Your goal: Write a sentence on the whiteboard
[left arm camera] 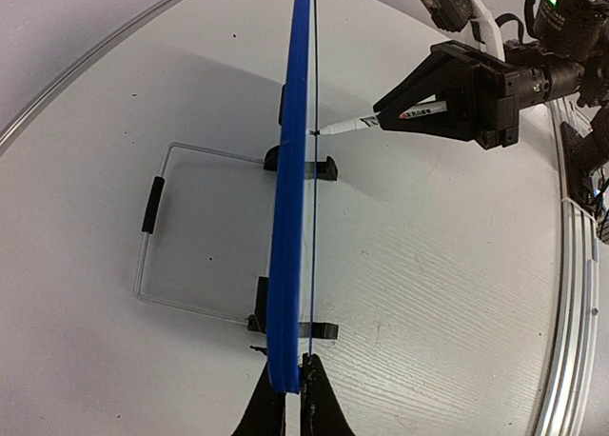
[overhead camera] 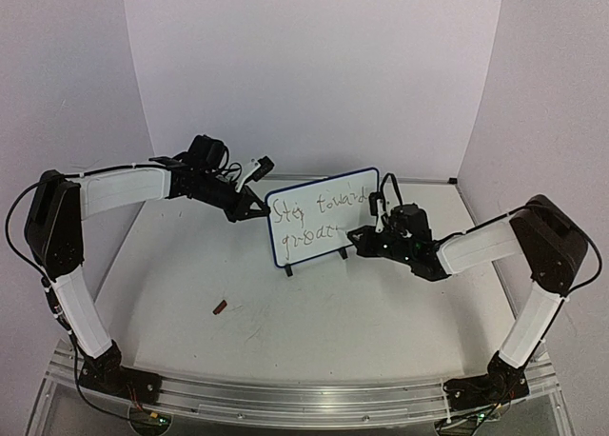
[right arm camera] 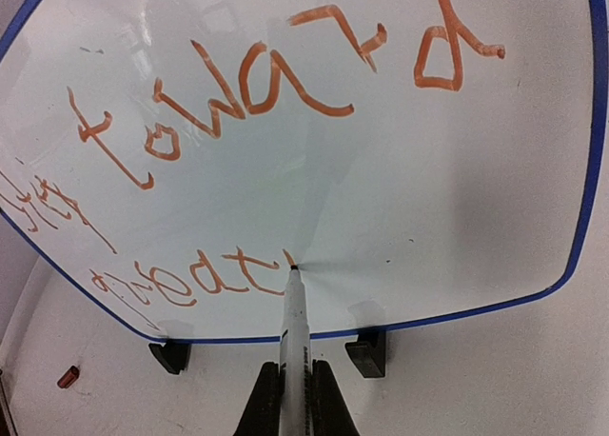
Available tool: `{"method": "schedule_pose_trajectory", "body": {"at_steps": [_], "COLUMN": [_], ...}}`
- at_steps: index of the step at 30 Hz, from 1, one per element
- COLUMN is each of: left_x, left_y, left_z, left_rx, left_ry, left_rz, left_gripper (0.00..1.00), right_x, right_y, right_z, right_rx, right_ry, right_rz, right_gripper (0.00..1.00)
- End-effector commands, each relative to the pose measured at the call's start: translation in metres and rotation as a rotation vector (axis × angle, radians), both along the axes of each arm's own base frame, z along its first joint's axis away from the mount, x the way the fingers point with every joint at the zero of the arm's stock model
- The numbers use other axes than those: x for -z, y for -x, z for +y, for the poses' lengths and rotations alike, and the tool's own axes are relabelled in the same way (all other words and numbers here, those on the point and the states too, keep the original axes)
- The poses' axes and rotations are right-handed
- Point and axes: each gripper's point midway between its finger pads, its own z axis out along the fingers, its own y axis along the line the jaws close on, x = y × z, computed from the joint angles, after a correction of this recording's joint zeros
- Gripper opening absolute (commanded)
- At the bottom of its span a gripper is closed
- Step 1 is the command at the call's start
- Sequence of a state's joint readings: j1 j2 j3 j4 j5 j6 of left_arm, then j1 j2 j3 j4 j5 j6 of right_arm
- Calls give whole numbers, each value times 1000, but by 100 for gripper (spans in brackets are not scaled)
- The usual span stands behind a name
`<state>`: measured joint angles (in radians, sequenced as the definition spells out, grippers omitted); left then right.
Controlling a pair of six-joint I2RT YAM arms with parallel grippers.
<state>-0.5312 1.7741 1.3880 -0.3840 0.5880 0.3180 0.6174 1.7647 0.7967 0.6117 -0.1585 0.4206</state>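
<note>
Blue-framed whiteboard (orange cursive sentence, two lines) clamped edgewise in left jaws; right jaws grip marker.

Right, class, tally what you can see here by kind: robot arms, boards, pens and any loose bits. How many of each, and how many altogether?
Robot arms: 2, the left arm and the right arm
Whiteboard: 1
Marker: 1
Small loose brown piece: 1
Total: 5
</note>
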Motion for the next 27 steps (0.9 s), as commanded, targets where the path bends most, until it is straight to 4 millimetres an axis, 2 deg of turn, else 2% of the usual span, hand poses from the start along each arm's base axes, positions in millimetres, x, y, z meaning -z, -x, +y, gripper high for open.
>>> {"method": "schedule_pose_trajectory", "body": {"at_steps": [1,8,21,27], "left_x": [40,39,40,40], "left_y": [5,4,5,4], "left_z": [13,13,13,13], "left_rx": [-14,-14,-13,-14], "left_ry": [-135,-134,-135,-135], "left_rz": [57,56,58,57], "left_gripper": [0,0,0,0], "right_x": [3,6,-34,-45], "right_y": [-8,-9,-10,-12], "right_z": [-2,-1,0,-1], "right_rx": [23,22,19,25], "right_ry": [1,1,-40,-42], "right_rz": [-7,2,-75,-99], "right_gripper": [0,0,0,0]}}
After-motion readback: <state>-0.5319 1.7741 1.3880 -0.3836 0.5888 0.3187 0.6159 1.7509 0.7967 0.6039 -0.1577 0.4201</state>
